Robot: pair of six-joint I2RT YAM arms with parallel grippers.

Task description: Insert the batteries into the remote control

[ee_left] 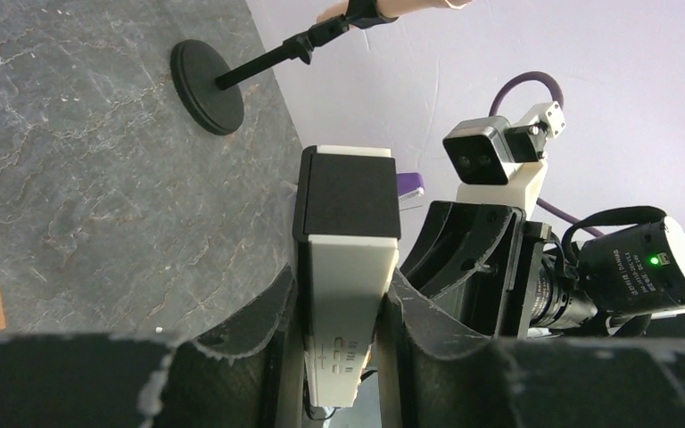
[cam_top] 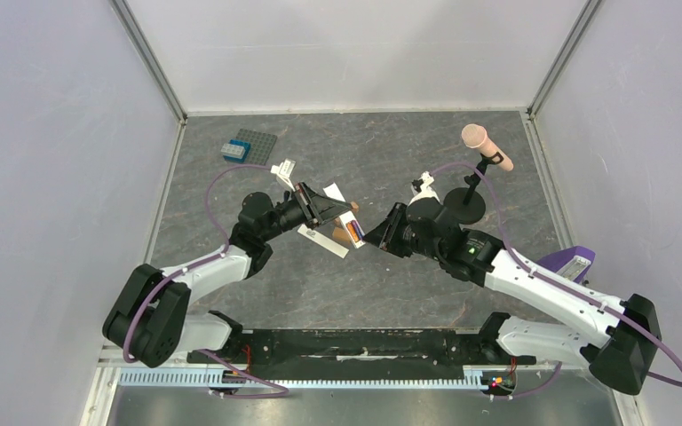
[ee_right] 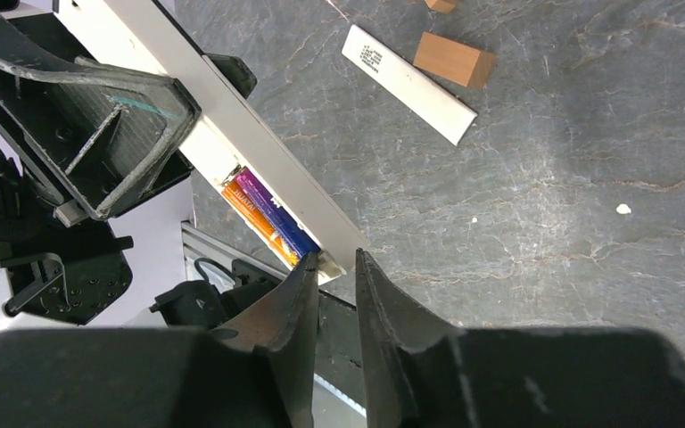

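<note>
Left gripper (cam_top: 323, 210) clamping remote control (ee_left: 348, 257), 2 batteries (ee_right: 264, 215) in recess

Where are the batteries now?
Seen from the right wrist, the batteries sit side by side in the recess of the remote, held mid-table by the left gripper, just beyond the right gripper.

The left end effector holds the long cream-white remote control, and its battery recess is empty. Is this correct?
Not the recess. The left end effector holds the long cream-white remote control, but two thin cylindrical batteries, one orange, one blue-purple, lie side by side in its recess; the right wrist view shows it.
</note>
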